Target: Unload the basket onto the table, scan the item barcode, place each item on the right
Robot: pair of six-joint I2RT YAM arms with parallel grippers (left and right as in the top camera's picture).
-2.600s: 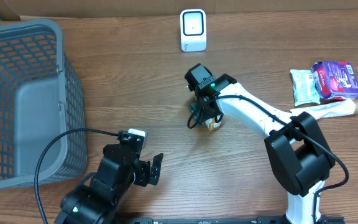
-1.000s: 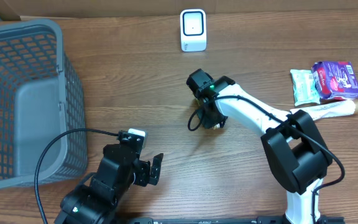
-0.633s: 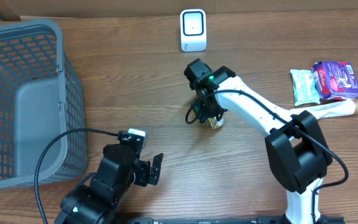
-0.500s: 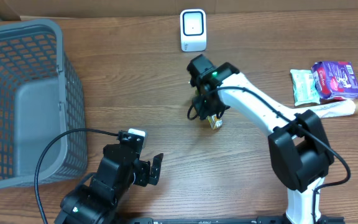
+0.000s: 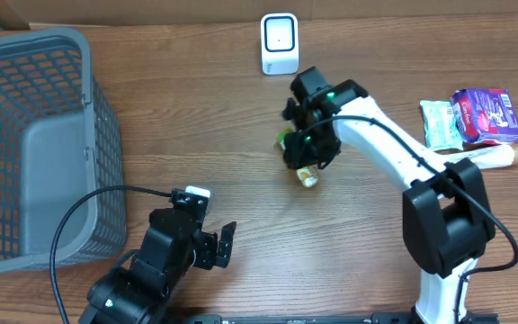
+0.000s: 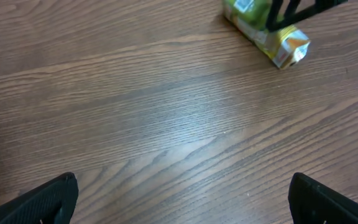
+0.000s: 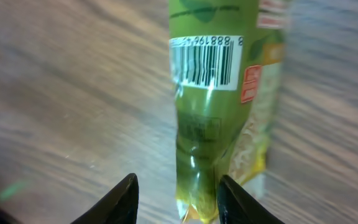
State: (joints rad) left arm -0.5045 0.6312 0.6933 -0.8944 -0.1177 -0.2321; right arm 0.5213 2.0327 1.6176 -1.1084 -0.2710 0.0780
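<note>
The item is a green and yellow snack packet (image 5: pixel 306 176) lying on the wooden table, also seen in the left wrist view (image 6: pixel 263 34). In the right wrist view the packet (image 7: pixel 219 106) shows its barcode (image 7: pixel 205 60) facing up. My right gripper (image 5: pixel 309 151) hovers over its near end and is partly shut. The right finger touches the wrapper, and the left finger stands apart from it. A white scanner (image 5: pixel 280 43) stands at the back of the table. My left gripper (image 5: pixel 219 245) rests near the front edge, wide open over bare wood (image 6: pixel 182 196).
A grey mesh basket (image 5: pixel 25 144) fills the left side of the table. More wrapped items (image 5: pixel 473 119) lie at the far right, by the right arm's base. A black cable (image 5: pixel 88 207) loops beside the left arm.
My right gripper closed partway and rose a little. The packet now shows from under it. The left arm has not moved.
</note>
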